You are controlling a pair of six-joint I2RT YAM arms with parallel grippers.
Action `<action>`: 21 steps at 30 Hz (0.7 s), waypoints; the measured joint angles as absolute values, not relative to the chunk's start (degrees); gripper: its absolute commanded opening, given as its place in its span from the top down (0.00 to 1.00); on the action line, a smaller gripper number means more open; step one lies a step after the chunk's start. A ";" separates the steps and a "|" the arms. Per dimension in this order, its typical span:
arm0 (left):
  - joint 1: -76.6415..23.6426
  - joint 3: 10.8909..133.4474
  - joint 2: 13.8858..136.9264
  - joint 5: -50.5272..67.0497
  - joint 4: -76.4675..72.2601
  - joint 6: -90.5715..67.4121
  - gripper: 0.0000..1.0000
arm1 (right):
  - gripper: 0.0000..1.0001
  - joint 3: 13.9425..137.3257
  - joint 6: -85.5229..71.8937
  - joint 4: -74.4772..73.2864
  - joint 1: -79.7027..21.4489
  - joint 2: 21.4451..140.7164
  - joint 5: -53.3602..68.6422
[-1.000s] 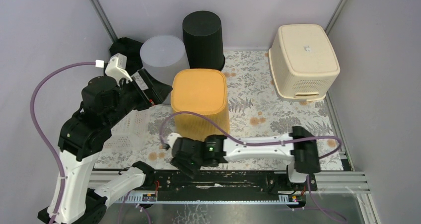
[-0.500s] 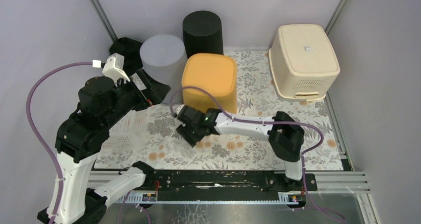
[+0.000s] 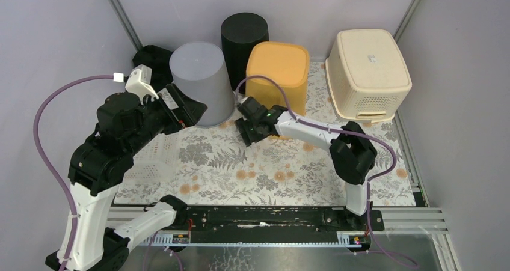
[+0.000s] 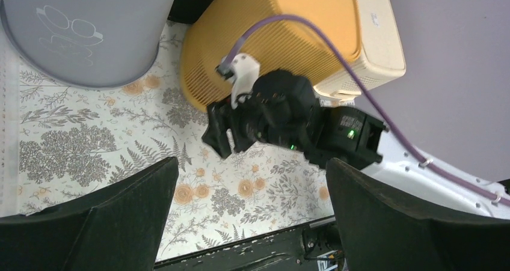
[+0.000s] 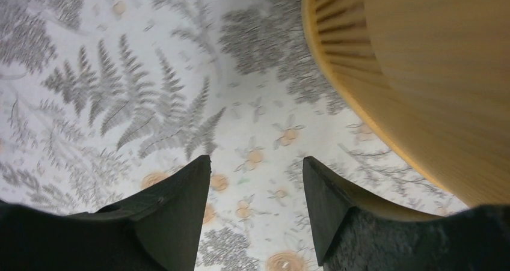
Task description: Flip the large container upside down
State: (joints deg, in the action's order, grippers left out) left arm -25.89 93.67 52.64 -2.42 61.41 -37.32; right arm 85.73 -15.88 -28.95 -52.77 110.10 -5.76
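The large container (image 3: 278, 70) is an orange ribbed bin standing base up at the back of the table, between a black bin and a cream basket. It also shows in the left wrist view (image 4: 270, 36) and the right wrist view (image 5: 421, 73). My right gripper (image 3: 249, 127) sits low at its near left corner, open, with only the floral mat between the fingers (image 5: 255, 163); the right finger lies close to the bin's rim. The same gripper appears in the left wrist view (image 4: 219, 136). My left gripper (image 3: 195, 110) hangs wide open and empty (image 4: 252, 217) beside the grey bin.
An upturned grey bin (image 3: 201, 79) and a black bin (image 3: 243, 39) stand at the back left. A cream basket (image 3: 368, 73) sits base up at the back right. A white perforated tray (image 3: 150, 157) lies under the left arm. Frame posts and walls enclose the table.
The orange bin has slid from the middle of the table to the back, right of the black bin. The right arm stretched out after it. The left arm barely moved.
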 measured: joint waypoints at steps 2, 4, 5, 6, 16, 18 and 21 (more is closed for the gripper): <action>-25.89 93.14 52.62 -2.42 61.41 -37.34 0.00 | 0.35 85.69 -16.32 -28.95 -49.95 110.02 -5.26; -25.89 92.55 52.58 -2.42 61.41 -37.34 0.00 | 0.35 85.52 -16.75 -29.04 -46.61 109.86 -4.82; -25.89 92.18 52.58 -2.42 61.39 -37.34 0.00 | 0.35 85.49 -16.95 -29.02 -44.84 109.80 -4.67; -25.89 91.77 52.53 -2.42 61.39 -37.34 0.00 | 0.35 85.43 -16.99 -28.91 -42.87 109.78 -4.54; -25.89 86.00 51.83 -2.44 61.14 -37.34 0.00 | 0.35 84.86 -16.47 -27.40 -30.28 109.78 -0.05; -25.89 83.77 51.62 -2.48 60.95 -37.34 0.00 | 0.35 84.90 -16.38 -27.29 -29.58 109.78 0.82; -25.89 78.89 51.35 -2.55 60.14 -37.34 0.00 | 0.35 85.23 -16.27 -27.31 -29.06 109.78 2.24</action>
State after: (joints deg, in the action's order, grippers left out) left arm -25.89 78.89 51.35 -2.55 60.14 -37.34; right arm 85.23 -16.27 -27.31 -29.06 109.78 2.24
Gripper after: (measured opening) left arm 0.999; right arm 0.647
